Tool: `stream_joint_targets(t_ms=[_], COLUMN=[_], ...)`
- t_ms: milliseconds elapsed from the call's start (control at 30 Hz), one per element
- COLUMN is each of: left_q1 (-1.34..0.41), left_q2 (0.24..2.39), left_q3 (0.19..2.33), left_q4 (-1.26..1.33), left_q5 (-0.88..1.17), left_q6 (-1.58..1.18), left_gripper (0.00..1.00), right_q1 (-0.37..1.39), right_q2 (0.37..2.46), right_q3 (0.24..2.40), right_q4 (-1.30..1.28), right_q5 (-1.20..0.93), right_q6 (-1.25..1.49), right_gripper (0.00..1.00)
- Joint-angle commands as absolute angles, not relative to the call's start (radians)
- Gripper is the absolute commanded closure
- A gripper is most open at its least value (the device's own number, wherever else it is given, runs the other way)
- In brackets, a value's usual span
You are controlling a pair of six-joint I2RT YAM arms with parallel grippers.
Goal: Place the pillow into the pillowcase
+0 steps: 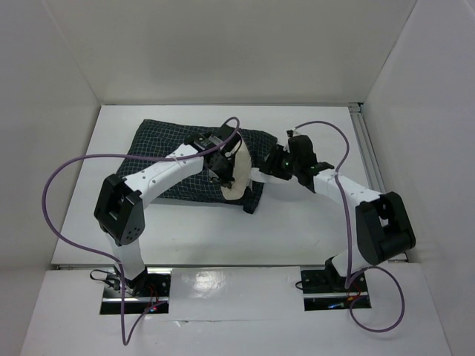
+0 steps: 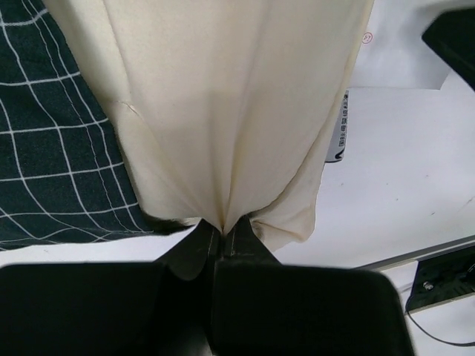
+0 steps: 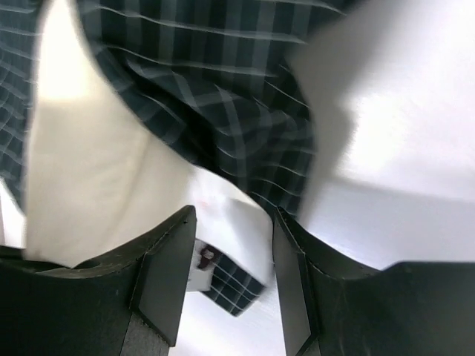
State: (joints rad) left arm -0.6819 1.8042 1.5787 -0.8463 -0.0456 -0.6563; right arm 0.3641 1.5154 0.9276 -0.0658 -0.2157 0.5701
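Note:
The dark checked pillowcase [image 1: 174, 152] lies at the middle of the table with the cream pillow [image 1: 236, 176] sticking out of its right end. My left gripper [image 1: 223, 176] is shut on a pinch of the pillow's cream fabric [image 2: 223, 111]; the pillowcase [image 2: 52, 148] lies to its left. The pillow's white tag [image 2: 339, 130] hangs at the right. My right gripper [image 1: 272, 169] is open just right of the pillow. In the right wrist view its jaws [image 3: 230, 274] stand apart around the white tag [image 3: 237, 237], with the pillow [image 3: 82, 170] at the left and the pillowcase [image 3: 223, 96] above.
White walls enclose the table on the left, back and right. A metal rail [image 1: 369, 152] runs along the right edge. Purple cables [image 1: 56, 200] loop over both arms. Bare white tabletop [image 1: 297, 222] lies in front of the pillowcase.

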Motion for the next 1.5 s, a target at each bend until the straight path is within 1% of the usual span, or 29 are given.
stream_joint_targets(t_ms=[0, 33, 67, 133, 200, 300, 333, 367, 433, 500, 600, 700, 733, 800, 867, 1000, 1167, 1267, 1433, 1467], left_q1=[-0.683, -0.683, -0.683, -0.674, -0.673, -0.673, -0.673, -0.673, -0.673, -0.673, -0.673, -0.673, -0.673, -0.673, -0.673, -0.673, -0.673, -0.673, -0.673, -0.673], left_q2=[1.786, 1.786, 1.786, 1.786, 1.786, 1.786, 1.786, 1.786, 1.786, 1.786, 1.786, 1.786, 1.786, 1.786, 1.786, 1.786, 1.786, 1.786, 1.786, 1.786], left_q3=[1.624, 1.624, 1.624, 1.635, 1.635, 1.635, 1.644, 1.644, 1.644, 1.644, 1.644, 1.644, 1.644, 1.644, 1.644, 1.644, 1.644, 1.654, 1.654, 1.654], left_q4=[-0.810, -0.810, -0.810, -0.810, -0.810, -0.810, -0.810, -0.810, -0.810, -0.810, -0.810, -0.810, -0.810, -0.810, -0.810, -0.810, -0.810, -0.810, -0.810, -0.810], left_q5=[-0.023, -0.023, -0.023, -0.023, -0.023, -0.023, -0.014, -0.014, -0.014, -0.014, -0.014, -0.014, -0.014, -0.014, -0.014, -0.005, -0.005, -0.005, -0.005, -0.005], left_q6=[-0.647, -0.647, -0.647, -0.647, -0.647, -0.647, -0.638, -0.638, -0.638, -0.638, -0.638, -0.638, -0.638, -0.638, -0.638, -0.638, -0.638, -0.638, -0.638, -0.638], left_gripper=[1.00, 1.00, 1.00, 1.00, 1.00, 1.00, 1.00, 1.00, 1.00, 1.00, 1.00, 1.00, 1.00, 1.00, 1.00, 1.00, 1.00, 1.00, 1.00, 1.00], right_q1=[0.373, 0.373, 0.373, 0.364, 0.354, 0.345, 0.345, 0.345, 0.385, 0.432, 0.459, 0.468, 0.468, 0.468, 0.468, 0.468, 0.468, 0.477, 0.477, 0.488], right_q2=[1.402, 1.364, 1.282, 1.199, 1.187, 1.284, 1.316, 1.377, 1.417, 1.451, 1.463, 1.463, 1.463, 1.503, 1.531, 1.611, 1.644, 1.658, 1.658, 1.658], right_q3=[0.841, 0.806, 0.726, 0.634, 0.598, 0.626, 0.640, 0.670, 0.693, 0.728, 0.738, 0.720, 0.719, 0.739, 0.761, 0.828, 0.838, 0.856, 0.844, 0.844], right_q4=[0.004, 0.027, 0.047, 0.058, 0.067, 0.092, 0.112, 0.123, 0.173, 0.184, 0.210, 0.290, 0.305, 0.318, 0.337, 0.318, 0.342, 0.328, 0.296, 0.287], right_q5=[-0.098, -0.065, -0.001, 0.085, 0.097, -0.013, -0.058, -0.125, -0.175, -0.175, -0.175, -0.175, -0.146, -0.132, -0.132, -0.132, -0.111, -0.060, -0.026, -0.003], right_q6=[0.652, 0.685, 0.749, 0.823, 0.834, 0.816, 0.802, 0.802, 0.788, 0.779, 0.788, 0.801, 0.810, 0.801, 0.801, 0.779, 0.779, 0.769, 0.759, 0.759], right_gripper=[0.47, 0.47, 0.47, 0.51, 0.54, 0.58, 0.64, 0.65, 0.69, 0.69, 0.69, 0.63, 0.57, 0.57, 0.54, 0.54, 0.54, 0.61, 0.60, 0.61])
